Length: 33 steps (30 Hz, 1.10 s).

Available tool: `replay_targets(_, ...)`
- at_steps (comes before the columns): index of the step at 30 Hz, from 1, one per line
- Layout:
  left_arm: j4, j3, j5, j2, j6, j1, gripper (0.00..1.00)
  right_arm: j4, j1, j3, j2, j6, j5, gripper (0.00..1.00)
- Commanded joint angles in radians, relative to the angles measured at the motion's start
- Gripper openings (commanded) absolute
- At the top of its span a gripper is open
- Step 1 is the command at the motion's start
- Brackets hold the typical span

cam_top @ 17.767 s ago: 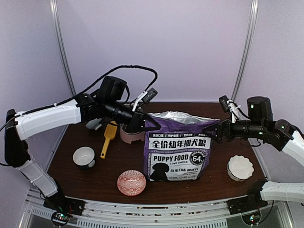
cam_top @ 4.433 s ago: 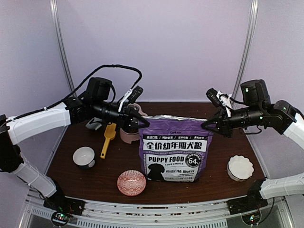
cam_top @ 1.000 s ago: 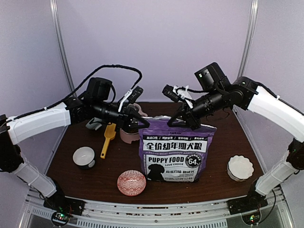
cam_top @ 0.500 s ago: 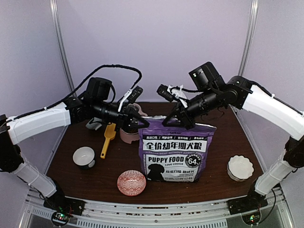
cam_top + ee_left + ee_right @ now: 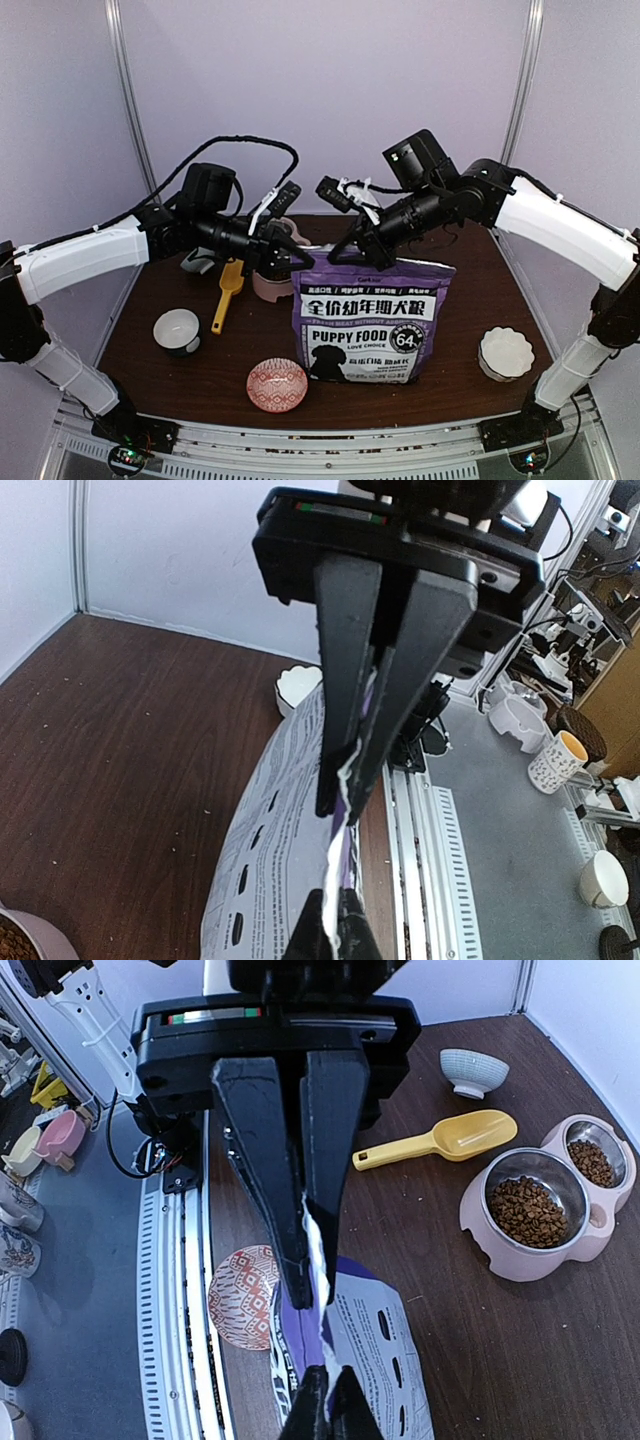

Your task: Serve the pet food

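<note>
Your left arm [image 5: 100, 250] and right arm [image 5: 545, 215] converge over the bag [image 5: 370, 325], both jaws pinching its top edge; its contents are hidden.

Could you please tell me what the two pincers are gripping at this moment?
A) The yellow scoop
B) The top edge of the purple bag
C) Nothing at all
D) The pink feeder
B: the wrist views show the left pincer and the right pincer each shut on the top edge of the purple bag, while the yellow scoop lies untouched beside it.
</note>
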Motion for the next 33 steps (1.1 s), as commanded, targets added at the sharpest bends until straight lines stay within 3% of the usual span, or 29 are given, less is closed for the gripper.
replay_targets(1, 0.042, 0.012, 0.015, -0.012, -0.005, 0.003, 0.00, 0.017, 0.006, 0.007, -0.008, -0.001, 0.020, 0.00)
replay_targets(2, 0.042, 0.012, 0.013, -0.012, -0.005, 0.004, 0.00, 0.016, 0.006, 0.005, -0.011, 0.001, 0.021, 0.02)
replay_targets(4, 0.039, 0.015, 0.007, -0.014, -0.004, 0.002, 0.00, 0.027, 0.006, -0.004, -0.018, 0.010, 0.028, 0.28)
replay_targets(6, 0.032, 0.019, -0.014, -0.018, -0.003, 0.003, 0.24, 0.052, 0.006, -0.023, -0.036, 0.022, 0.037, 0.54)
replay_targets(8, 0.033, 0.017, -0.050, -0.032, -0.001, 0.004, 0.50, 0.086, 0.006, -0.049, -0.063, 0.040, 0.056, 0.72)
replay_targets(12, 0.049, 0.012, -0.134, -0.081, -0.011, 0.006, 0.73, 0.168, 0.000, -0.105, -0.136, 0.110, 0.168, 0.93)
replay_targets(13, 0.057, 0.010, -0.154, -0.096, -0.019, 0.008, 0.83, 0.183, -0.005, -0.118, -0.155, 0.131, 0.204, 0.96)
replay_targets(16, 0.103, -0.003, -0.221, -0.143, -0.071, 0.019, 0.93, 0.217, -0.036, -0.144, -0.205, 0.201, 0.280, 1.00)
replay_targets(22, 0.130, -0.010, -0.471, -0.186, -0.148, 0.064, 0.98, 0.249, -0.155, -0.212, -0.292, 0.370, 0.406, 1.00)
replay_targets(26, 0.123, -0.064, -0.557, -0.182, -0.237, 0.212, 0.98, 0.297, -0.285, -0.347, -0.339, 0.470, 0.442, 1.00)
replay_targets(33, 0.293, -0.335, -0.602, -0.170, -0.359, 0.578, 0.98, 0.429, -0.542, -0.615, -0.394, 0.521, 0.476, 1.00)
